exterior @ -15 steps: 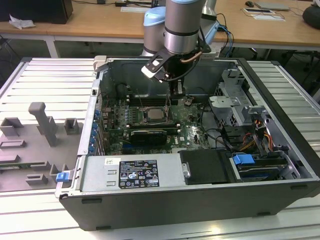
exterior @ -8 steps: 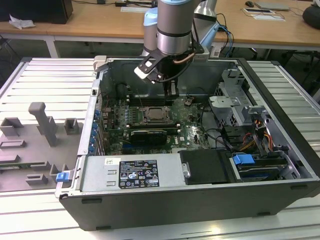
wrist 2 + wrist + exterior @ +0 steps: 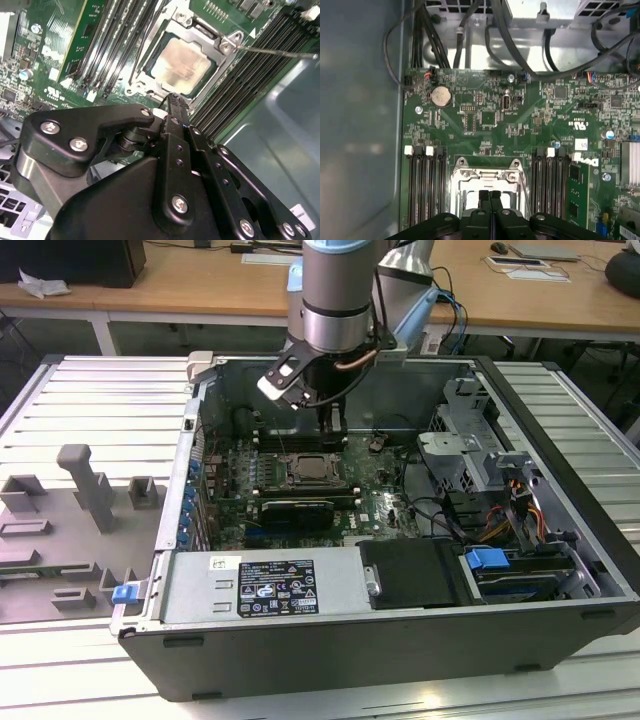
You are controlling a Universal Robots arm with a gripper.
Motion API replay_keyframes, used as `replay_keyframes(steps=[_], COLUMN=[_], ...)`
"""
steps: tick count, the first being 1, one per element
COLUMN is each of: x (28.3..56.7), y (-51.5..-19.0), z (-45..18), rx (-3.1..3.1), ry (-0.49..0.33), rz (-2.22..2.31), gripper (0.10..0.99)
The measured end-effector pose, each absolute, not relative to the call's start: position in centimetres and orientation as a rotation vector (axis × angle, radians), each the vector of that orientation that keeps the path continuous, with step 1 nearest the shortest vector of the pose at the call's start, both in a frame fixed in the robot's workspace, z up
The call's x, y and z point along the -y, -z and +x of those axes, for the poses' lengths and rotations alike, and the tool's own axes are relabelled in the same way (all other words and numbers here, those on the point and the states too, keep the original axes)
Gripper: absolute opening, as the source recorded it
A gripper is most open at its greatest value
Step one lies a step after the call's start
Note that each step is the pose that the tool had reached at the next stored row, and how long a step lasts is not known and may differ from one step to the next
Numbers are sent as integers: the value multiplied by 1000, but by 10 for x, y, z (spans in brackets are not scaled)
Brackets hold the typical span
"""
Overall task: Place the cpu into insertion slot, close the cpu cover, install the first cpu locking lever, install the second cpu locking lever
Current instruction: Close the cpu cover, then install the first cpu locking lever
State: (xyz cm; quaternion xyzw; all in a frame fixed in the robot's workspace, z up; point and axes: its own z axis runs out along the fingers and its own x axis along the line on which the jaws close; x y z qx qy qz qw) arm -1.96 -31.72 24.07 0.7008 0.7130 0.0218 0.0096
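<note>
The cpu [image 3: 181, 61], a pale silvery-beige square, lies in the insertion slot [image 3: 312, 472] on the green motherboard. The silvery cpu cover [image 3: 221, 41] lies flat around it, framing the chip in its window. A thin metal locking lever [image 3: 280, 51] sticks out from the socket's corner over the memory slots. My gripper [image 3: 175, 100] hovers just beside the socket with its two black fingers pressed together and nothing between them. In the first wrist view the gripper [image 3: 490, 194] sits over the cover's [image 3: 487, 174] edge. In the exterior view the gripper [image 3: 335, 432] hangs just behind the socket.
Long black memory slots [image 3: 250, 75] flank the socket on both sides. Cables [image 3: 470, 30] run across the far side of the board. Drive cages [image 3: 470, 440] and a power supply [image 3: 270, 585] fill the case around it. A grey fixture block [image 3: 85, 485] stands outside on the exterior view's left.
</note>
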Motion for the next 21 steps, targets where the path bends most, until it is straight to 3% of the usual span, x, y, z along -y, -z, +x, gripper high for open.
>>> replay_keyframes(steps=[21], x=[317], y=[-238], z=[-46], rx=[-2227], ry=[-68], rz=[2188], gripper=[106])
